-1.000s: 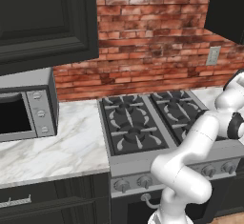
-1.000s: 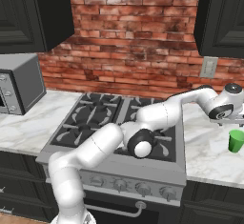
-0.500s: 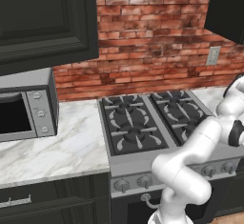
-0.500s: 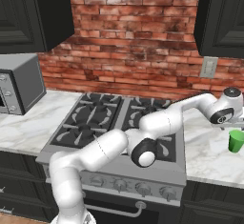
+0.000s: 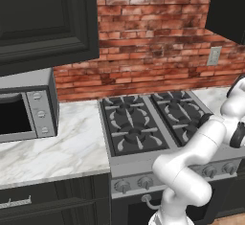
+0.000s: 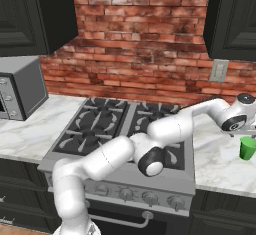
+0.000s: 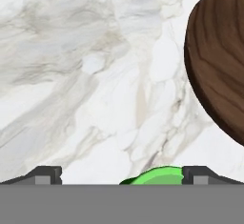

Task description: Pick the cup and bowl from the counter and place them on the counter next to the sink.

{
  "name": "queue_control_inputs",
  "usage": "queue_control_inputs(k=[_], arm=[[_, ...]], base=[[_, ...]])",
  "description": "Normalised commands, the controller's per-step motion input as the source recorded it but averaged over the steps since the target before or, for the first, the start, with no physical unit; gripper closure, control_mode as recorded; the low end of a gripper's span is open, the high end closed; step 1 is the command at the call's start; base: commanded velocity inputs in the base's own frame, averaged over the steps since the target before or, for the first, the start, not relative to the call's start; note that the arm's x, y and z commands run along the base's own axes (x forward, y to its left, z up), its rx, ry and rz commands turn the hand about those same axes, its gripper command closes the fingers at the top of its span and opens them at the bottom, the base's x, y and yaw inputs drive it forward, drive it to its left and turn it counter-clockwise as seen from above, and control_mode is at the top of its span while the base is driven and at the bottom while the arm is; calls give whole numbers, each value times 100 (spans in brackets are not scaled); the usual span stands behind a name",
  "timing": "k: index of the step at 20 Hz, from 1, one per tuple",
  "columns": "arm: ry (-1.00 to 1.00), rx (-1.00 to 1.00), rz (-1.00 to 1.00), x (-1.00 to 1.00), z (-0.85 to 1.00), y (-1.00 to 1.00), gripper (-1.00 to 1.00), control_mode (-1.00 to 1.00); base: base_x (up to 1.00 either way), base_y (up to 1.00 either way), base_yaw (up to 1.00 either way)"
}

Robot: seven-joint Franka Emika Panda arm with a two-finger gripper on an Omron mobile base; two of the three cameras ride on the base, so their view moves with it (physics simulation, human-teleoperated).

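- One cup (image 6: 247, 148): small, bright green, plain smooth sides, standing upright on the counter (image 6: 220, 159) right of the stove (image 6: 125, 134).
- One bowl (image 7: 219, 61): dark brown wood with curved grain, wide and round, resting on the marble.
- Counter: white marble with grey veins, over dark cabinets; red brick wall behind.
- One microwave (image 5: 24, 111), grey, far left.
- Gripper (image 7: 121, 173): jaws spread wide, empty, the cup's green rim between the tips.
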Motion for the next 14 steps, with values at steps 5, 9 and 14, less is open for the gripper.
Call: queue_control_inputs(k=[5, 9, 14], arm=[[0, 5, 0, -6, 16, 0, -100, -100], [0, 2, 0, -2, 10, 0, -100, -100], [0, 1, 0, -1, 14, 0, -100, -100]], base=[[0, 0, 0], [0, 0, 0], [0, 0, 0]])
